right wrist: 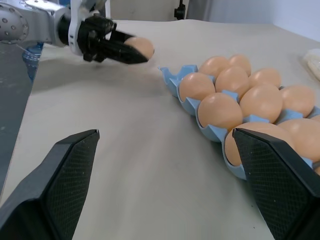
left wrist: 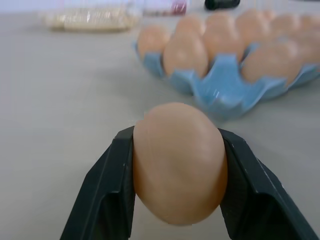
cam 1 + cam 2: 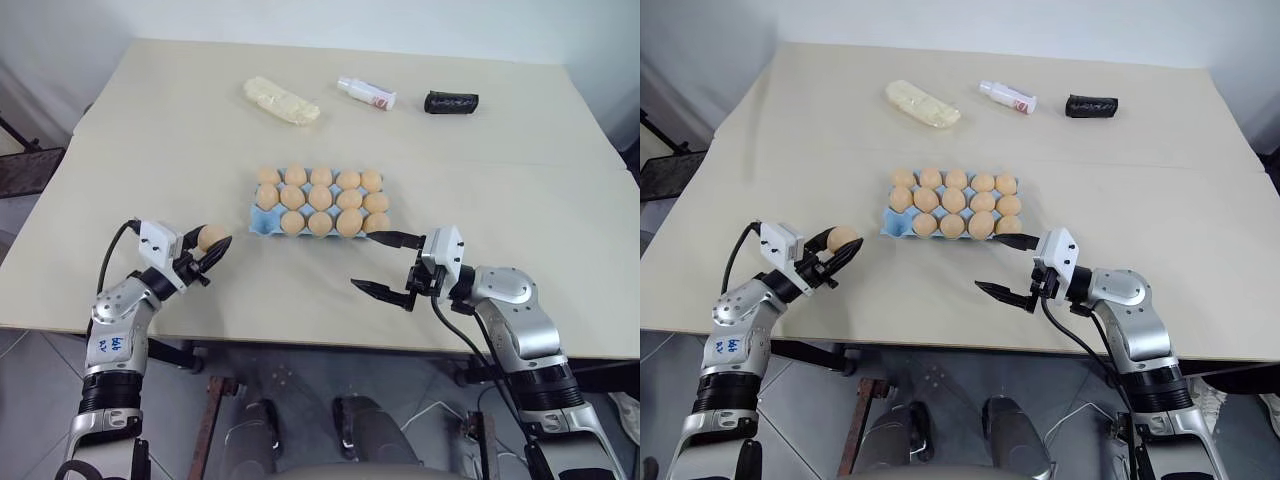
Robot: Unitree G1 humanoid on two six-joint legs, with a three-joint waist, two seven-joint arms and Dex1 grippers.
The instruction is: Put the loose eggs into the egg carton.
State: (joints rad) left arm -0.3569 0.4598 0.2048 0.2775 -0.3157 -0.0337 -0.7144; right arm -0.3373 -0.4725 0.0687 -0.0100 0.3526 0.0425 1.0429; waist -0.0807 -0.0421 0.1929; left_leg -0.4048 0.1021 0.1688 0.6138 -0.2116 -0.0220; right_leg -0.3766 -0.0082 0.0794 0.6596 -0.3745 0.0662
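A beige table [image 3: 520,120] holds one light-blue egg carton [image 3: 262,222] at its centre, fourteen smooth tan eggs seated, its near-left corner cup empty. My left gripper [image 3: 212,250] clamps one loose egg [image 3: 211,237] beside it; my right gripper [image 3: 385,263] gapes empty.

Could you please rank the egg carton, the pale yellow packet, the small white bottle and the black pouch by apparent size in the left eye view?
1. egg carton
2. pale yellow packet
3. white bottle and black pouch: look alike, unranked.
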